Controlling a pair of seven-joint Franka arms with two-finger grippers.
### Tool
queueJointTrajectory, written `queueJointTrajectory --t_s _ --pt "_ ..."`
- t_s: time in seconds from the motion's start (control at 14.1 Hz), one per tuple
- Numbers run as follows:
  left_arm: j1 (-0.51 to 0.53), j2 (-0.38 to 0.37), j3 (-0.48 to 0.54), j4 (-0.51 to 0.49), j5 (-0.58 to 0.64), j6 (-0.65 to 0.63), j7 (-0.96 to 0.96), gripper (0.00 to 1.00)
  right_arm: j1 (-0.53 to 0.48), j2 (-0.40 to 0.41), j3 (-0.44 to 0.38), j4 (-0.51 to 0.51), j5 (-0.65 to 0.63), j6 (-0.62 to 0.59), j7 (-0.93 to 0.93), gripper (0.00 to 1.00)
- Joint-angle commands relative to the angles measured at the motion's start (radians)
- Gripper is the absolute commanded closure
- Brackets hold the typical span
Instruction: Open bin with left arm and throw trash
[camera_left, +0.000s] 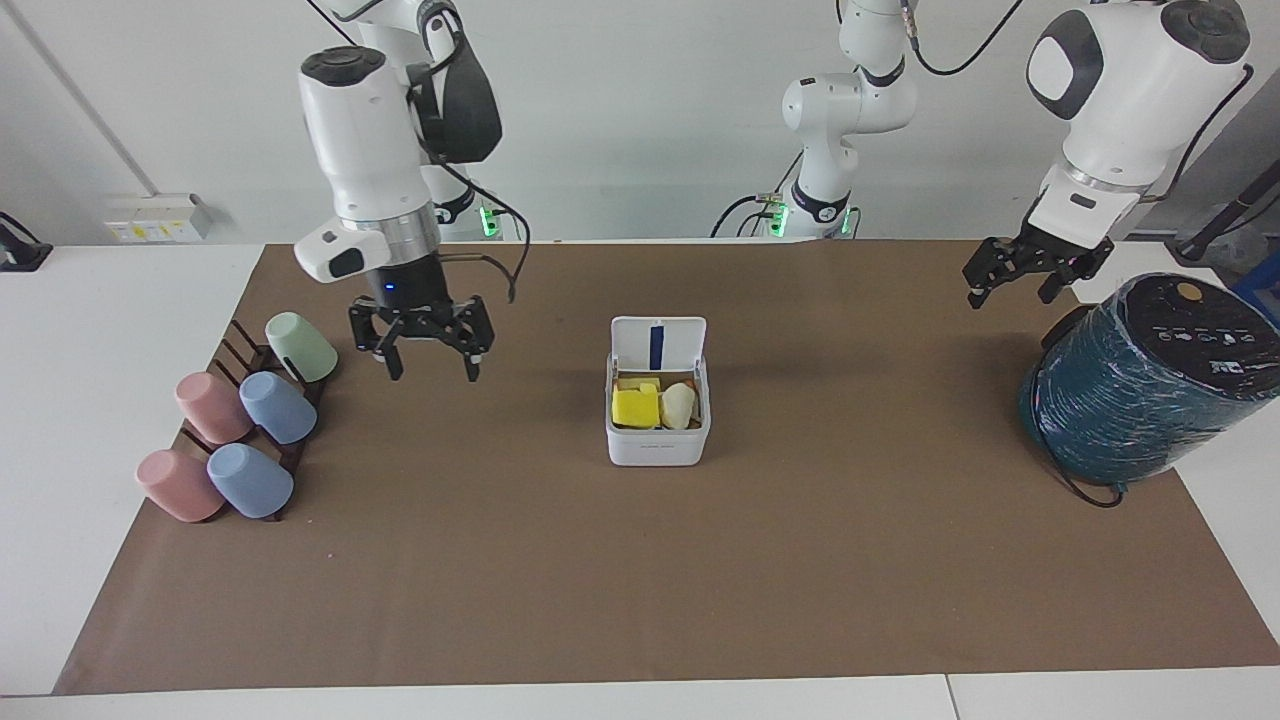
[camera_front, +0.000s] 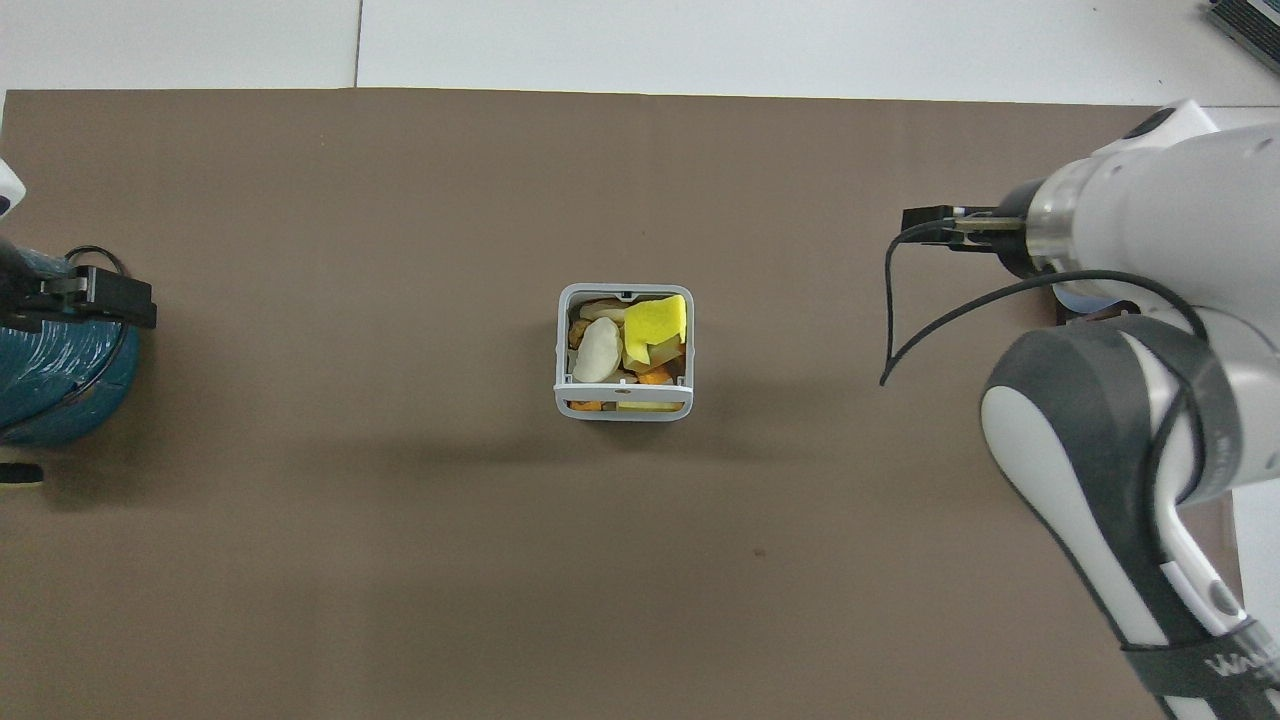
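Observation:
The white bin (camera_left: 658, 445) stands mid-mat with its lid (camera_left: 658, 345) hinged upright on the side nearer the robots, blue strip showing. Inside lie the bright yellow piece (camera_left: 636, 407), the cream lump (camera_left: 678, 405) and an orange wedge (camera_front: 655, 377). The bin also shows in the overhead view (camera_front: 623, 410). My right gripper (camera_left: 430, 362) is open and empty, raised over the mat between the bin and the cups. My left gripper (camera_left: 1012, 290) is open and empty, waiting in the air beside the teal cylinder.
A big dark teal wrapped cylinder (camera_left: 1150, 385) stands at the left arm's end. Several pastel cups (camera_left: 278, 407) lie on a dark rack (camera_left: 240, 345) at the right arm's end. The brown mat (camera_left: 640, 580) covers the table.

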Motion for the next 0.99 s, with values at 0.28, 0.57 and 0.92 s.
queueJointTrajectory --t_s 0.28,0.57,0.92 --pt "0.008 -0.046 -0.006 -0.071 0.015 0.033 -0.004 0.00 -0.112 -0.057 0.013 0.237 0.047 -0.495 -0.089 0.00" --pt "0.003 -0.046 -0.006 -0.071 0.015 0.033 -0.007 0.00 -0.124 -0.060 0.016 0.201 0.041 -0.508 -0.112 0.00" --pt "0.006 -0.046 -0.006 -0.073 0.015 0.038 -0.001 0.00 -0.133 -0.058 0.015 0.213 0.039 -0.531 -0.157 0.00"
